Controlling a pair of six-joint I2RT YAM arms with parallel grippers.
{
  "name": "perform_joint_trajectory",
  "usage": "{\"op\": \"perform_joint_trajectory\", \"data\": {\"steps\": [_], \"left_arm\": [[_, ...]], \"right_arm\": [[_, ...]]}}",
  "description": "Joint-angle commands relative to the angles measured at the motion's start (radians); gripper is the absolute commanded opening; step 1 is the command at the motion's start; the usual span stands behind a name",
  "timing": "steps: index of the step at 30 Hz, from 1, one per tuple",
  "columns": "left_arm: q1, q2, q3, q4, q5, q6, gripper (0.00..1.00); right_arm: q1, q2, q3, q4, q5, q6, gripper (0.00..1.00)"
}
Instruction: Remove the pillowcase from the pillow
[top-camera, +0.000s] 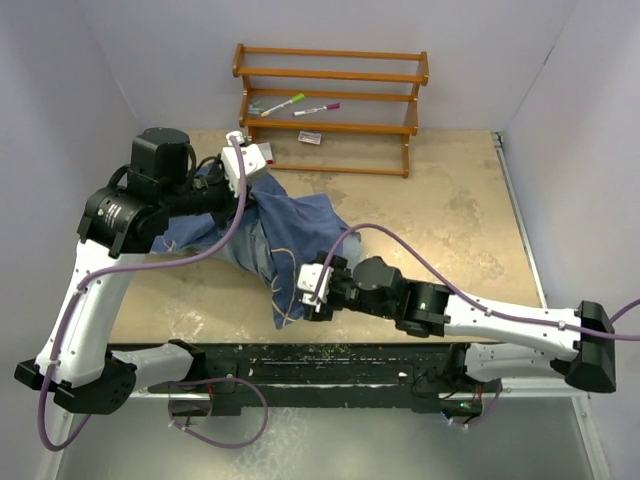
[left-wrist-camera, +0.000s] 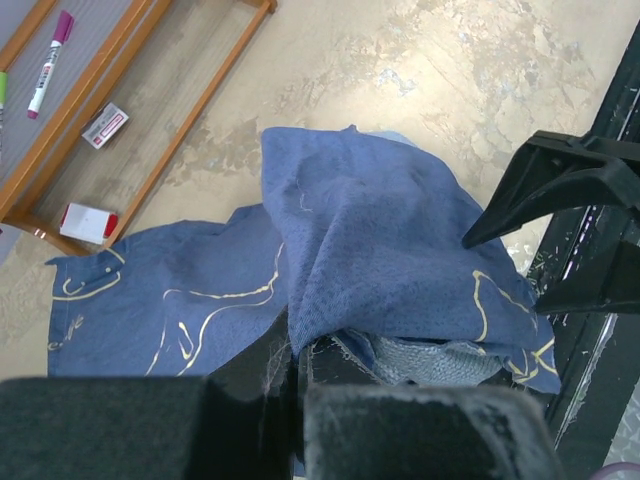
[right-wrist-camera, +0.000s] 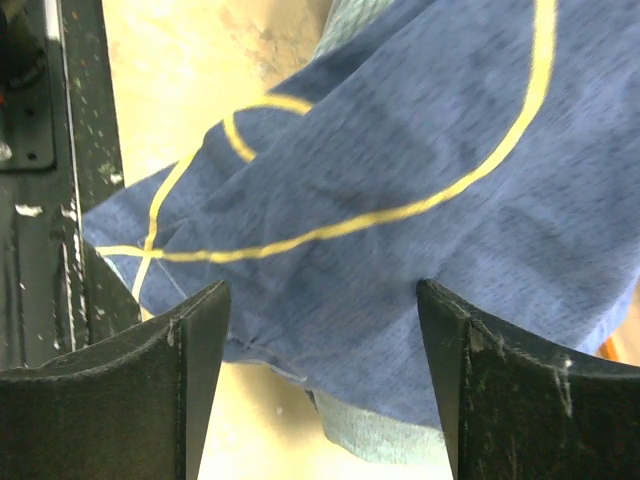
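1. Pillowcase (top-camera: 285, 235) lies bunched just in front of the wooden rack (top-camera: 330, 110), toward its left end; pillow partly visible under it.
2. L gripper (left-wrist-camera: 298, 375): clamped tight on a cloth fold, rack side.
3. R gripper (right-wrist-camera: 320, 300): jaws wide, straddling the edge farthest from the rack, gripping nothing.
4. Risk: R pinches one layer only, or L's thin pinch slips; cloth then just drags w/o opening.

The left black two-finger gripper (left-wrist-camera: 298, 372) is pinched tight; the right black two-finger gripper (right-wrist-camera: 322, 292) gapes wide.
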Motion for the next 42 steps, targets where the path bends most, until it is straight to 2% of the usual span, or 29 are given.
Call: {"op": "perform_joint_trajectory", "data": {"steps": [1, 6, 9, 12, 14, 16, 18, 21, 26, 30, 33, 38, 42], "left_arm": [[0.002, -0.039, 0.070, 0.093, 0.032, 0.026, 0.00], [0.002, -0.032, 0.078, 0.090, 0.038, 0.015, 0.00], [0.002, -0.027, 0.091, 0.083, 0.046, 0.005, 0.00], [0.002, -0.023, 0.100, 0.070, 0.051, 0.004, 0.00], [0.002, -0.022, 0.105, 0.063, 0.050, 0.007, 0.00], [0.002, -0.023, 0.105, 0.056, 0.051, 0.011, 0.00], [0.003, -0.027, 0.098, 0.050, 0.053, 0.020, 0.00], [0.002, -0.039, 0.073, 0.045, 0.055, 0.036, 0.00], [0.002, -0.057, 0.026, 0.032, 0.073, 0.061, 0.00], [0.002, -0.059, 0.017, 0.007, 0.107, 0.083, 0.00], [0.002, -0.058, 0.022, -0.020, 0.133, 0.093, 0.00], [0.002, -0.064, 0.027, -0.066, 0.176, 0.110, 0.00], [0.002, -0.069, 0.028, -0.068, 0.176, 0.107, 0.00]], "right_arm": [[0.074, -0.070, -0.059, 0.030, 0.194, -0.129, 0.79], [0.245, 0.013, -0.103, 0.073, 0.420, -0.293, 0.80], [0.298, 0.084, -0.138, 0.205, 0.540, -0.413, 0.79], [0.302, 0.133, -0.155, 0.377, 0.641, -0.506, 0.75], [0.302, 0.149, -0.152, 0.531, 0.682, -0.550, 0.60], [0.299, 0.123, -0.127, 0.597, 0.674, -0.540, 0.37], [0.289, 0.071, -0.091, 0.595, 0.644, -0.482, 0.20], [0.256, -0.022, -0.022, 0.528, 0.580, -0.368, 0.00], [0.096, -0.091, 0.101, 0.373, 0.431, -0.211, 0.00], [-0.069, -0.047, 0.204, 0.360, 0.316, -0.141, 0.00], [-0.194, 0.052, 0.340, 0.338, 0.204, -0.055, 0.00], [-0.320, 0.277, 0.524, 0.382, 0.066, 0.088, 0.00], [-0.369, 0.460, 0.702, 0.314, 0.061, 0.213, 0.00]]}}
